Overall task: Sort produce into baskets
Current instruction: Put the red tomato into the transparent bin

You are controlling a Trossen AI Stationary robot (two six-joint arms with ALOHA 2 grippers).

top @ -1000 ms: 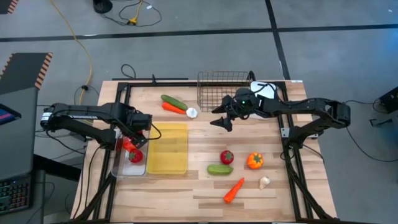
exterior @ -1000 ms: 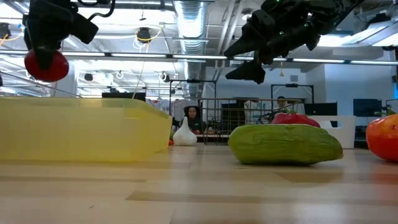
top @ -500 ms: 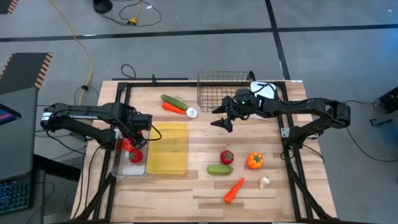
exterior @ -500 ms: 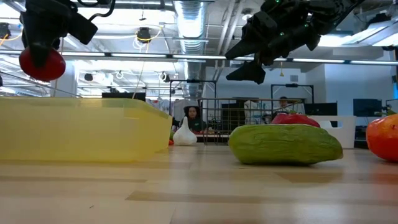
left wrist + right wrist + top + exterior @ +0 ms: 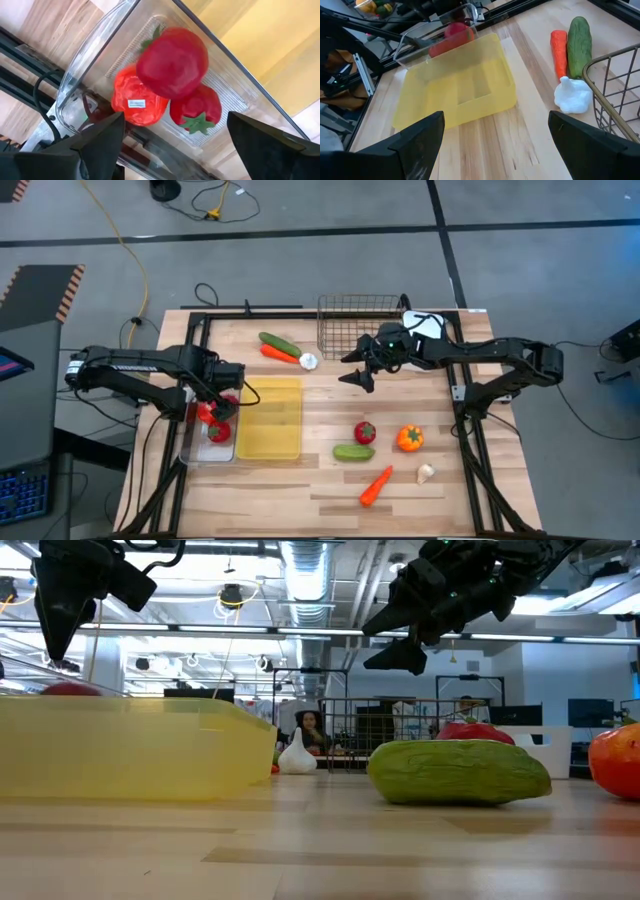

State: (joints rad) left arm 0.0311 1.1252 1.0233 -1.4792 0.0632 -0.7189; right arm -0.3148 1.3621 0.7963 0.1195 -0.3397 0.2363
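My left gripper (image 5: 214, 404) is open over the clear bin (image 5: 192, 448) at the table's left; in its wrist view (image 5: 175, 150) the fingers stand wide apart and hold nothing. A red tomato (image 5: 172, 62), blurred, is just below it, over two other red pieces (image 5: 137, 100) in the bin; in the low view it shows low behind the yellow tray (image 5: 70, 689). My right gripper (image 5: 356, 372) is open and empty, in the air beside the wire basket (image 5: 350, 320).
The yellow tray (image 5: 270, 418) stands next to the bin, and a white tray (image 5: 425, 323) is beside the basket. A cucumber (image 5: 278, 343), carrot (image 5: 278, 354) and garlic (image 5: 308, 361) lie at the far middle. A tomato (image 5: 365, 432), cucumber (image 5: 353, 452), orange pepper (image 5: 410, 438), carrot (image 5: 376, 486) and white piece (image 5: 425, 473) lie near right.
My left gripper has let go of the red tomato that it held above the clear bin. The tomato has dropped down into the bin, onto the red pieces there.
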